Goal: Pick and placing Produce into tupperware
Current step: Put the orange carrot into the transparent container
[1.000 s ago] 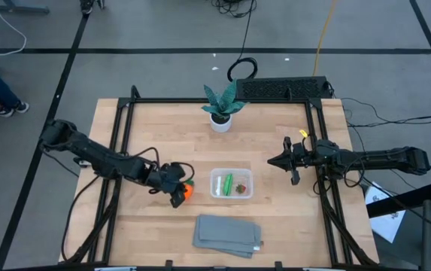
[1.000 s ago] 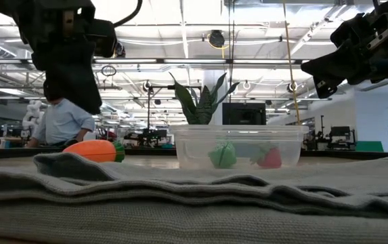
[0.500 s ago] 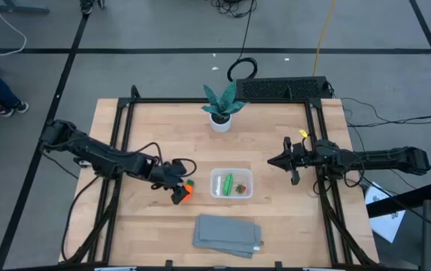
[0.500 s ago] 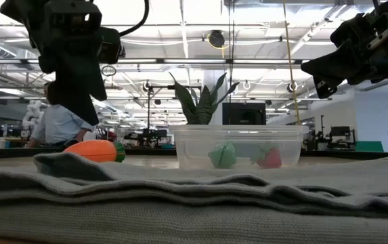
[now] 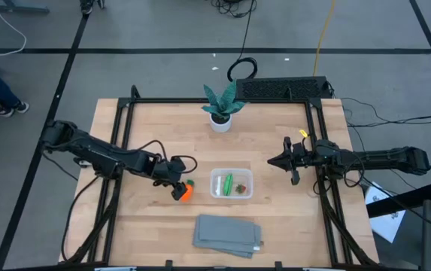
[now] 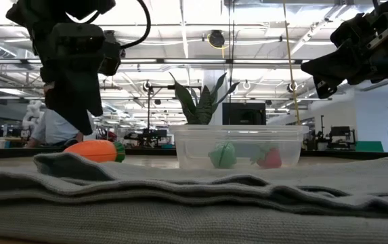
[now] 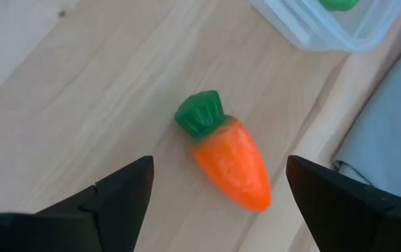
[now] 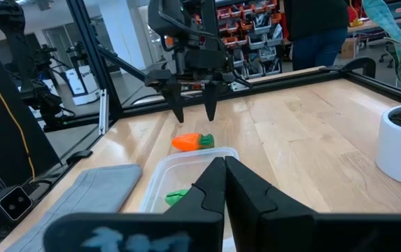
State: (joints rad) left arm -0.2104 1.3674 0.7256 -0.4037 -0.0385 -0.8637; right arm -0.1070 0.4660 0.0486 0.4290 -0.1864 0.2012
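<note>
High view, your left gripper [image 5: 179, 190]: fingers spread, hovering over the orange toy carrot with green top [image 5: 186, 191], centre-left.
Clear rectangular plastic tupperware [image 5: 232, 184]: centre, holding green pod [image 5: 229, 182] and red berry [image 5: 240, 189].
Your right gripper [image 5: 287, 162]: pinched together, centre-right.

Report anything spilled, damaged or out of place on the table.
Nothing spilled or damaged. Only the carrot lies outside the tub, on its side on bare wood under the open left pincer. The right pincer waits shut, clear of the tub.

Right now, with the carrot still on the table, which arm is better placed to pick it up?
Left. Its open gripper hangs just above the carrot, fingers on either side. The right gripper, shut, waits beyond the container.
</note>
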